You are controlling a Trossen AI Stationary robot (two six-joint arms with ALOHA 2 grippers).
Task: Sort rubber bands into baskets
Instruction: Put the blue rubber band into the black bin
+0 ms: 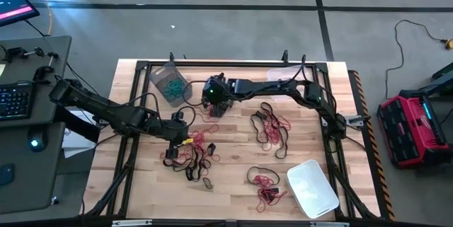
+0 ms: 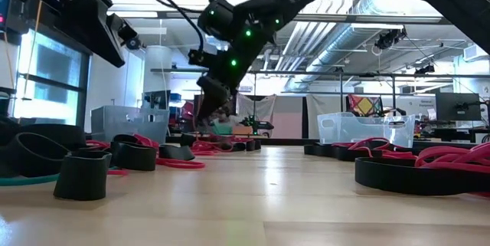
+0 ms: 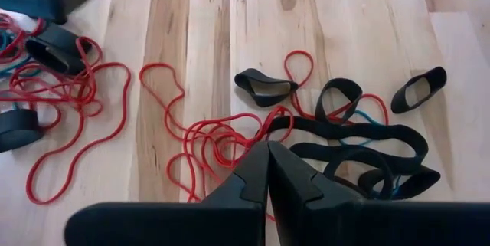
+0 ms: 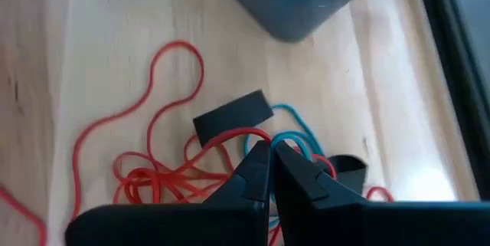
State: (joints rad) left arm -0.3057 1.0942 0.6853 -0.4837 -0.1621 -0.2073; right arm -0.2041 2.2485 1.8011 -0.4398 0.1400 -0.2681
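The right gripper [image 1: 216,104] is down low near the back of the wooden counter [image 1: 233,163], just beside the grey basket [image 1: 168,83]; its two fingers are pressed together, and in its wrist view the tips [image 4: 269,154] meet right where a teal rubber band [image 4: 295,127] crosses some red rubber bands [image 4: 164,173], so it looks like it has pinched the teal one, though the spot is partly hidden and I can't be fully sure; a black rubber band [image 4: 232,116] lies flat just past the tips; the grey basket already has teal bands in it [image 1: 172,89]; the left gripper [image 1: 185,139] is over a messy pile of red and black bands [image 1: 192,158] on the left side of the counter; its fingers [image 3: 269,171] are closed tight with nothing seen between them, and they sit right above a tangle of red loops [image 3: 207,142] and wide black bands [image 3: 360,140]; another pile of red and black bands [image 1: 270,128] lies in the middle of the counter, and a smaller one [image 1: 265,184] lies near the front; the whitish basket [image 1: 313,188] sits at the front right corner; the clear basket [image 1: 283,76] is at the back, partly behind the right arm.
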